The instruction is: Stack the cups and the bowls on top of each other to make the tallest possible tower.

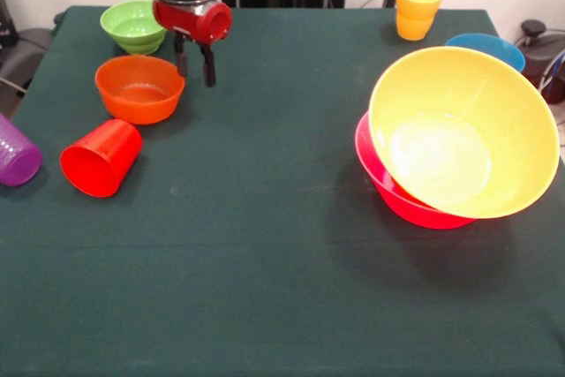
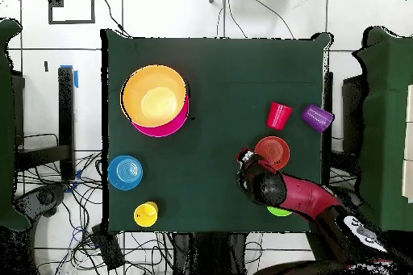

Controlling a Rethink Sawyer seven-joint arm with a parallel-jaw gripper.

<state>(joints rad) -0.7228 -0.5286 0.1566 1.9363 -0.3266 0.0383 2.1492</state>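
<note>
Five bowls and three cups show on the green worktop (image 1: 265, 262). The end effector (image 1: 195, 66), fingers slightly apart and empty, hangs just beside the orange bowl (image 1: 139, 88). The green bowl (image 1: 133, 26) sits behind it; the red cup (image 1: 101, 157) and purple cup (image 1: 16, 154) lie tipped nearby. Well apart, the yellow bowl (image 1: 463, 134) leans in the pink bowl (image 1: 402, 200), with the blue bowl (image 1: 487, 46) and yellow cup (image 1: 418, 8) beyond.

Bowls: yellow-orange bowl (image 1: 465, 130), pink bowl (image 1: 402, 196), blue bowl (image 1: 487, 48), orange bowl (image 1: 139, 88), green bowl (image 1: 133, 26); dark green tablecloth (image 1: 265, 245).

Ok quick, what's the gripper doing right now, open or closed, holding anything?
Gripper: open, holding nothing, its fingers hanging just beside the orange bowl.
</note>
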